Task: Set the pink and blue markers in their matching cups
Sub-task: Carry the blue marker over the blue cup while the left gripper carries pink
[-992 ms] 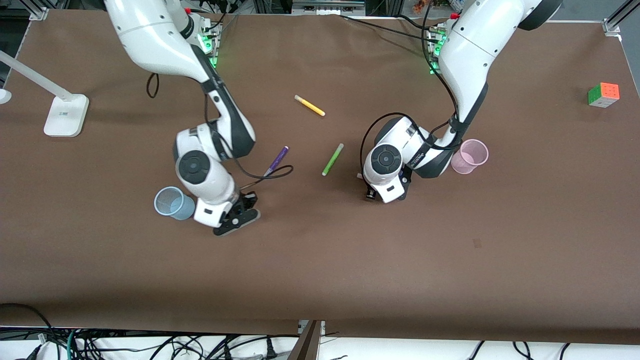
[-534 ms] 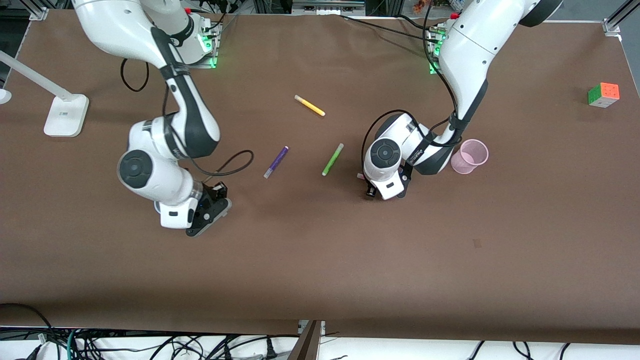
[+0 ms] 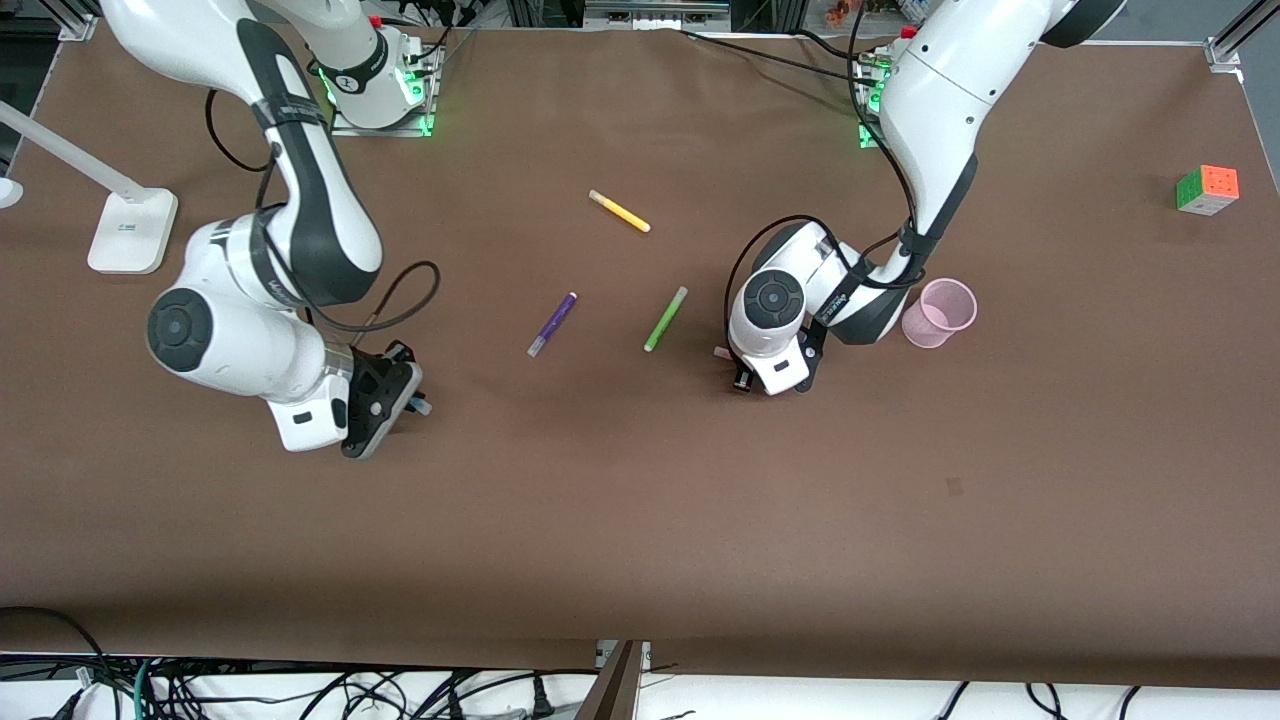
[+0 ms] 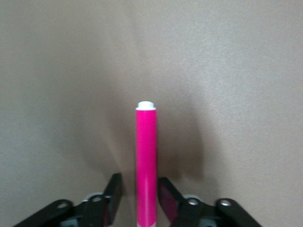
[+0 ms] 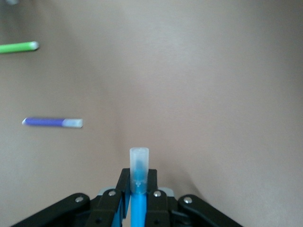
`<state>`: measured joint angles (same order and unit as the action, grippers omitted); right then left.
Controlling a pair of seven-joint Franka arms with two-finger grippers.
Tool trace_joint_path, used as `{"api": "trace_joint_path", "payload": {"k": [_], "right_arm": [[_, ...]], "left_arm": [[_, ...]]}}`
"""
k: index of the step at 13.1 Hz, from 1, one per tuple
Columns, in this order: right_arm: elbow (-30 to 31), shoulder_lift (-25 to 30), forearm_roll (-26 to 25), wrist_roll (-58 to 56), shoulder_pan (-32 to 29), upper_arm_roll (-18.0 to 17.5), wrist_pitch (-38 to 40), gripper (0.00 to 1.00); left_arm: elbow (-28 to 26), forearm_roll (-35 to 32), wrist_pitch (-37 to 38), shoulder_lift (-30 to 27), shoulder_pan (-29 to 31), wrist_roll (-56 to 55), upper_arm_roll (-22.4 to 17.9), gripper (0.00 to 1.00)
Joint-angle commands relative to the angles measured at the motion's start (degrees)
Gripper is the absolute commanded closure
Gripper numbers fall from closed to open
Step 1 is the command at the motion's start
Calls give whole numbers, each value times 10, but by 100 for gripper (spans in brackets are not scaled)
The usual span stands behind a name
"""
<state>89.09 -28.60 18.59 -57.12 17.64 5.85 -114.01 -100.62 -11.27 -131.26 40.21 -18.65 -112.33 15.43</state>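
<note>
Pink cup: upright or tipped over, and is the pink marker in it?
Upright, open rim up, nothing visible inside the pink cup. The pink marker lies on the table between the left pincer fingers.

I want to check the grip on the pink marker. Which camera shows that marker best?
The left wrist view: the pink marker fills the middle, its pale cap up, between the left gripper fingers. The front view shows only a sliver of it beside that gripper. The right wrist view does not show it.
</note>
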Motion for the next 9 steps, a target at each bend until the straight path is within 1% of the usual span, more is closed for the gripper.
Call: {"api": "trace_joint_path", "payload": {"k": [1, 2, 5, 9], "right_arm": [[14, 14, 43, -100, -28, -2, 42, 93], [15, 14, 57, -143, -37, -2, 43, 93], [28, 11, 112, -277, -63, -2, 48, 93], [48, 13, 153, -398, -83, -2, 61, 93]], "left_arm": [[-21, -19, -13, -8, -2, -21, -2, 100], [-21, -30, -13, -8, -2, -21, -2, 100], [-21, -32, -13, -10, -1, -21, -1, 100], [-20, -32, -12, -12, -1, -21, -1, 100]]}}
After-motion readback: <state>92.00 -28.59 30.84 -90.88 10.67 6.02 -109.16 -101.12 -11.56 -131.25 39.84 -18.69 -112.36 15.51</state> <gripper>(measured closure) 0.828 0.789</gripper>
